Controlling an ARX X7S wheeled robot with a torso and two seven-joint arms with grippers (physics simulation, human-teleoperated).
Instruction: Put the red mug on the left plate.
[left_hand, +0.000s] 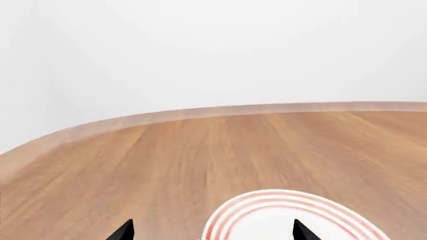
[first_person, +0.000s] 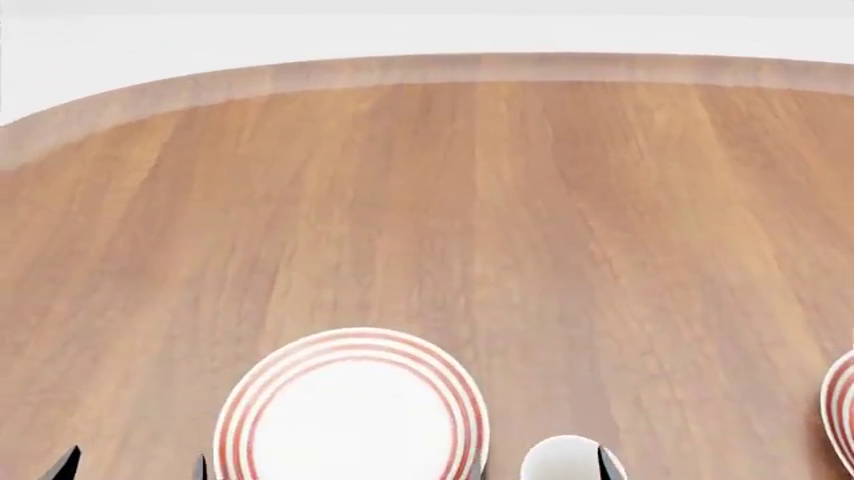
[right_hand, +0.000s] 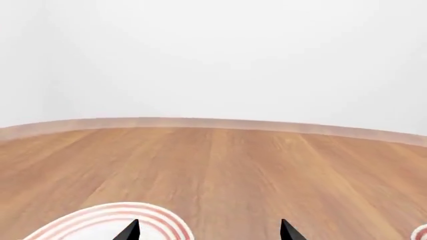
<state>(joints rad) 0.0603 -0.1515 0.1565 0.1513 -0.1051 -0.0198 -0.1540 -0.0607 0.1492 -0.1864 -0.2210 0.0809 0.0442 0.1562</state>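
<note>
The red mug is out of view in all three views. The left plate (first_person: 350, 410), white with thin red rings, lies on the wooden table near the front edge. It also shows in the left wrist view (left_hand: 287, 216) and the right wrist view (right_hand: 110, 221). My left gripper (first_person: 134, 468) is open and empty, just left of this plate; in its own view (left_hand: 213, 233) only the two dark tips show, wide apart. My right gripper (right_hand: 209, 233) is open and empty, to the right of the plate. Both of its fingertips (first_person: 610, 465) show in the head view.
A round white rim (first_person: 566, 461) pokes in at the head view's bottom edge beside my right fingertips; I cannot tell which mug it is. The second ringed plate (first_person: 842, 412) is cut off at the right edge, and a sliver of it shows in the right wrist view (right_hand: 420, 232). The table's (first_person: 441, 200) curved far edge meets a white wall.
</note>
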